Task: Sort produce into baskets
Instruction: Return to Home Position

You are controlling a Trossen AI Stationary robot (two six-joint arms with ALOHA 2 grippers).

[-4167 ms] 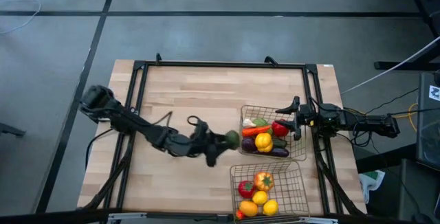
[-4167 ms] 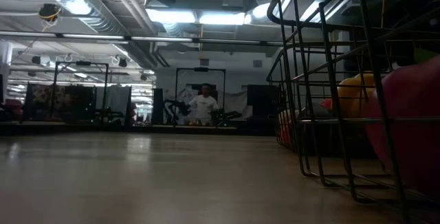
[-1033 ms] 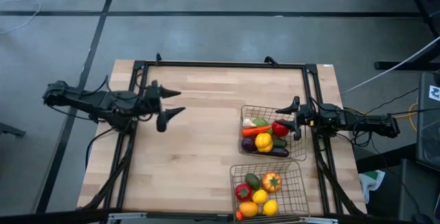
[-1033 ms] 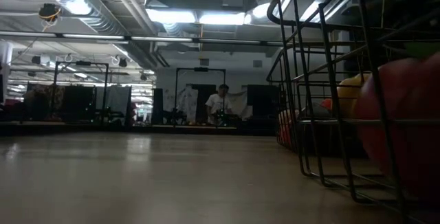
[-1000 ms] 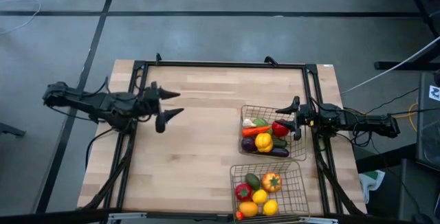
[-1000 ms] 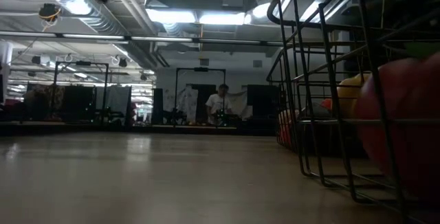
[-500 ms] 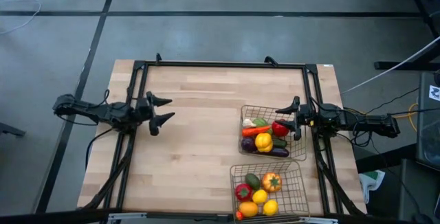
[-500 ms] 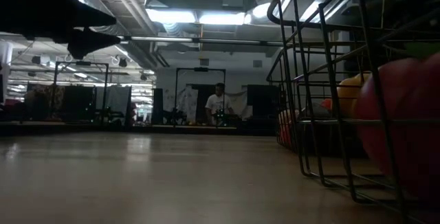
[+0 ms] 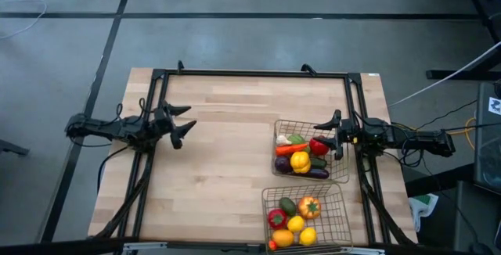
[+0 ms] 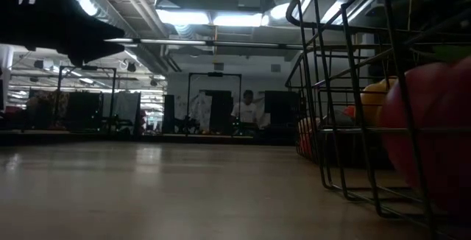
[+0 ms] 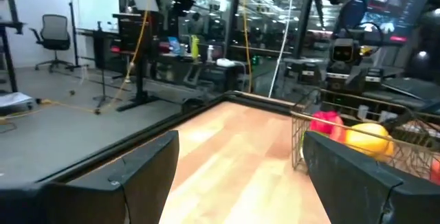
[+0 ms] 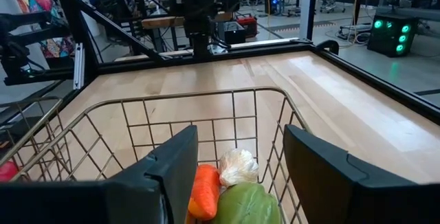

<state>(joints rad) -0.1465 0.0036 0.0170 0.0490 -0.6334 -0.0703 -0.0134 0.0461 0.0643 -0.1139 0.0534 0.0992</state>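
Two wire baskets sit at the table's right. The far basket (image 9: pixel 275 141) holds a garlic (image 12: pixel 237 165), a carrot (image 12: pixel 205 189), a red pepper (image 9: pixel 318 146), a yellow piece (image 9: pixel 300 162) and an eggplant (image 9: pixel 315 174). The near basket (image 9: pixel 264 208) holds an avocado (image 9: pixel 288 206), a tomato (image 9: pixel 308 206), a red pepper (image 9: pixel 278 217) and lemons (image 9: pixel 296 224). My left gripper (image 9: pixel 183 120) is open and empty above the table's left part. My right gripper (image 9: pixel 335 136) is open and empty over the far basket's right rim.
A black frame (image 9: pixel 250 73) runs round the table's far and side edges. Bare wood (image 9: pixel 227 153) lies between my left gripper and the baskets. In the low view the near basket (image 10: pixel 353 85) fills the right side, and a person (image 10: pixel 247 111) stands far off in the room.
My left gripper has drawn back toward the table's left edge and come down a little, now open wider and empty after letting go of the avocado. The person in the room behind has walked to the right. The baskets and the other produce have kept still, but the avocado now lies in the near basket.
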